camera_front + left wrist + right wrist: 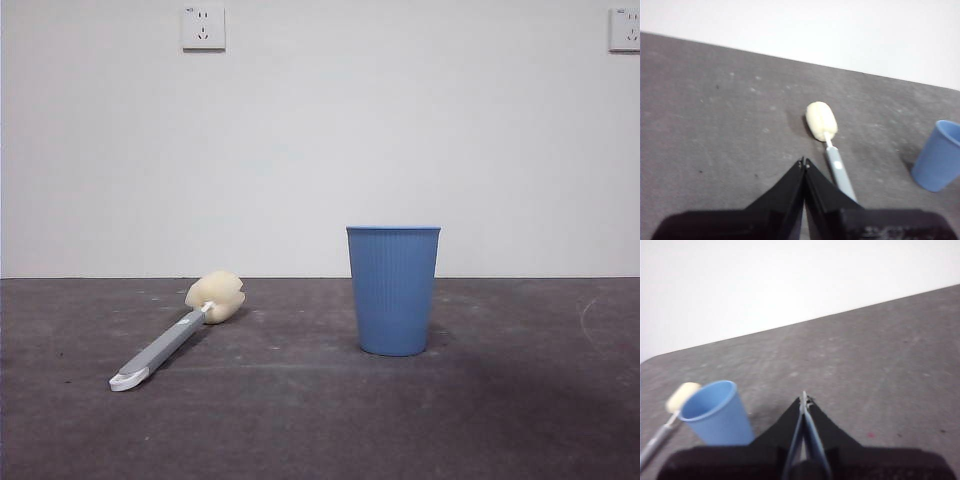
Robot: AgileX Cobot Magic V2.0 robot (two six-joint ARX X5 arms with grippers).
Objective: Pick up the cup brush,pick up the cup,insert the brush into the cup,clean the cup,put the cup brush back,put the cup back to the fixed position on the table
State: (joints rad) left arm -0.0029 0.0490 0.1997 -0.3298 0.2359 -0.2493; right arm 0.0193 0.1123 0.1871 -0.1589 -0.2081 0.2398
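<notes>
1. The cup brush [178,335] lies flat on the bench [320,430] in the lower left of the front view, its cream sponge head toward the wall and its white looped end toward the camera.
2. The cup [393,290] stands upright just right of the frame's centre, mouth up, well apart from the brush.
3. The left gripper [804,162] hovers above the bench with its jaws pressed together and nothing between them; in its wrist view the brush handle runs just beside the jaw tips.
4. The right gripper [804,396] is also closed and empty, with the cup in the lower left of its wrist view.
5. Neither arm shows in the front view, so I judge that no pickup has begun.
6. Likely risks:
   - Descending with closed jaws would push the low-lying handle aside instead of straddling it, so the jaws need to open first.
   - A grip near the looped end could let the heavier-looking sponge end droop or swing.
   - The light, tapered cup could tip or slide if one jaw touches it first.
</notes>
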